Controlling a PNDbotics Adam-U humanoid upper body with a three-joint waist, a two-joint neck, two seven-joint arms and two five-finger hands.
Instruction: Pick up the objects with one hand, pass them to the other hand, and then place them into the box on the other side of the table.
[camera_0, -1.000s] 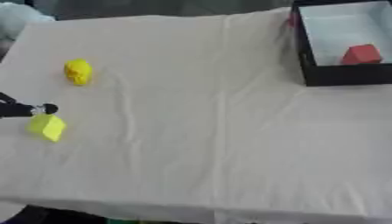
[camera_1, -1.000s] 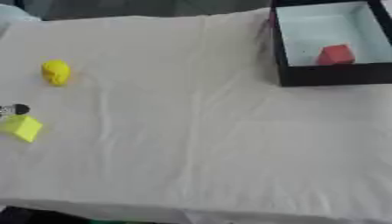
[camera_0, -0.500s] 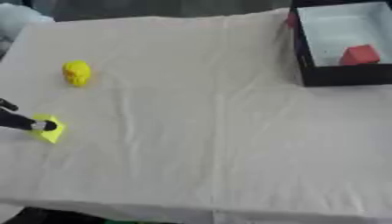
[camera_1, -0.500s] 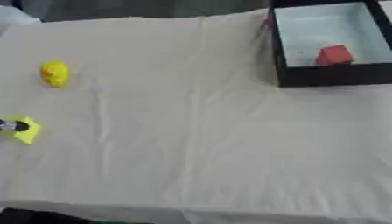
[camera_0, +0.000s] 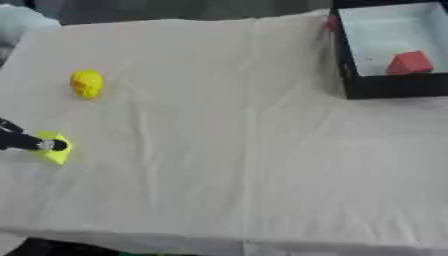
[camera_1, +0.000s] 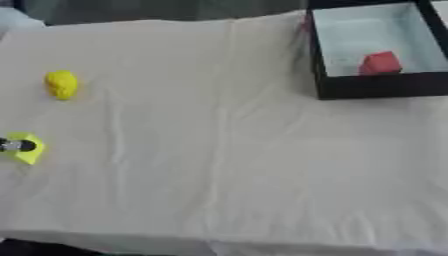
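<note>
Two yellow objects (camera_0: 87, 83) on cloth, one under left robot hand (camera_0: 26, 142), one red block (camera_0: 409, 63) in box (camera_0: 385, 88)

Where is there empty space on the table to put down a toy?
The white cloth is bare across the middle and near edge, between the yellow block and the black box. It is crowded only at the left, by the yellow lump and left hand.

Table (camera_0: 245, 175) has a wrinkled cream cloth over it. The left hand (camera_0: 26, 142) pokes in with a fingertip on a flat yellow piece (camera_0: 54, 152). A rounder yellow lump (camera_0: 87, 83) lies just beyond the hand. Far across, a black box (camera_0: 385, 87) holds a red block (camera_0: 409, 63).
</note>
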